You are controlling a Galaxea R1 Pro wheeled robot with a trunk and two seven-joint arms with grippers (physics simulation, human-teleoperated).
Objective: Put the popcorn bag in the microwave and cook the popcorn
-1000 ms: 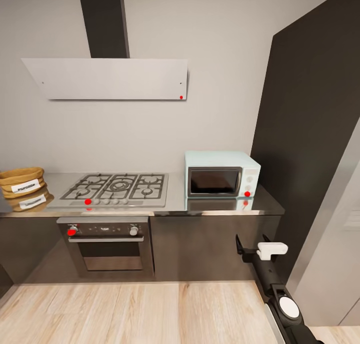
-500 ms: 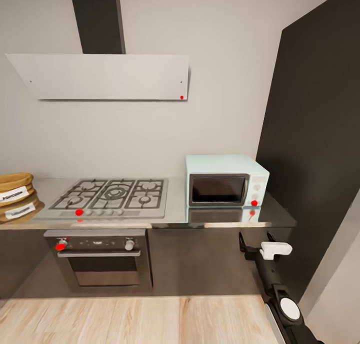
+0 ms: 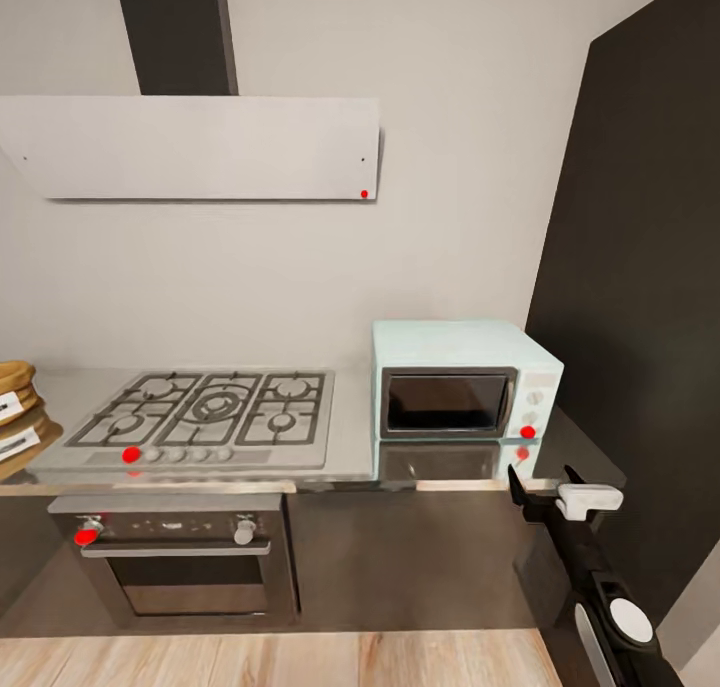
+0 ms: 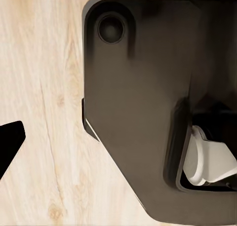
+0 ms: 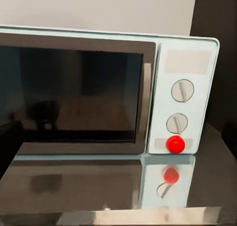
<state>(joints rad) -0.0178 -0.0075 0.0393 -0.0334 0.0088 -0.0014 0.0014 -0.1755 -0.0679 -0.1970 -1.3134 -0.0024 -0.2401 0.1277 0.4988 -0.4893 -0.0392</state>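
Hovering before the countertop (image 3: pixel 350 462) edge, right hand (image 3: pixel 545 487) empty, fingers parted.

Robot base over wooden floor
The dark base (image 4: pixel 143 112) covers pale floor planks (image 4: pixel 44 88); a white wheel part (image 4: pixel 210 159) sits in its recess.

The right arm (image 3: pixel 600 607) reaches forward and up at the near right of the head view, black with a white disc on its wrist. Its pincer (image 3: pixel 543 487) points away from the robot, black fingers parted, holding nothing.
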